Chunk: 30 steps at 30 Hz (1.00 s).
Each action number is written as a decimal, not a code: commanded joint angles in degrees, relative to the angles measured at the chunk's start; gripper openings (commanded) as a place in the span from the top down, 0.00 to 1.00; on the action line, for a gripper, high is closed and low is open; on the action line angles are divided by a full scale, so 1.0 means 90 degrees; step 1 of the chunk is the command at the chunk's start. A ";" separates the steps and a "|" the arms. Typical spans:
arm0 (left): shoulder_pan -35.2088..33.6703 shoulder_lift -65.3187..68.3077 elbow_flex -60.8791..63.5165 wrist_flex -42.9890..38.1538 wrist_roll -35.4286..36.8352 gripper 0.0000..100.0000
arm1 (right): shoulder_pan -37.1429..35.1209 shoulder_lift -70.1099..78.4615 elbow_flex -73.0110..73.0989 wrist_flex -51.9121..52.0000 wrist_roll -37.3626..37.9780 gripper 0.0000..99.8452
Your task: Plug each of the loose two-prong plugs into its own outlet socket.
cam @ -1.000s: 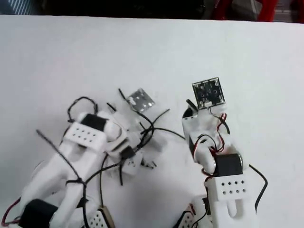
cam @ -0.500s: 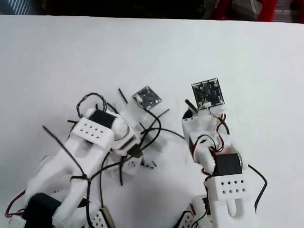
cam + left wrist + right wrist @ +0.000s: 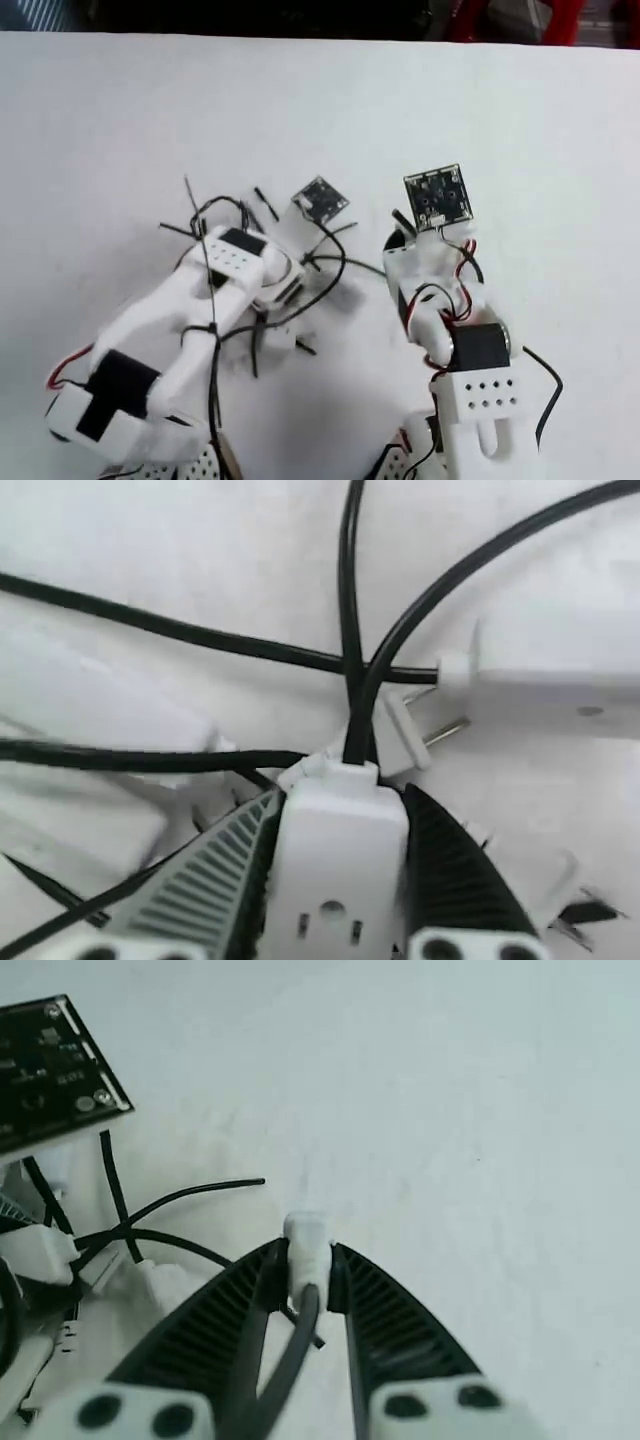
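Early stage, by my judgement: no plug was seen seated in any socket. The left gripper was clenched on a white outlet socket block, its slotted face toward the camera and its cord running out the far end. A loose two-prong plug lay just beyond the block with its prongs bare, among crossing black cords. The right gripper was clamped on a white cord end; plug or socket, cannot tell. All matings looked left to do.

The high view showed the left arm and right arm close together at the cord tangle on the white table. The grasps themselves were clear only from the wrist views.
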 commanded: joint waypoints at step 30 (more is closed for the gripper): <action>0.0943 0.1001 -0.4894 0.3516 0.1475 0.76 | 0.0630 -0.0034 -0.0147 -0.0132 -0.0029 0.98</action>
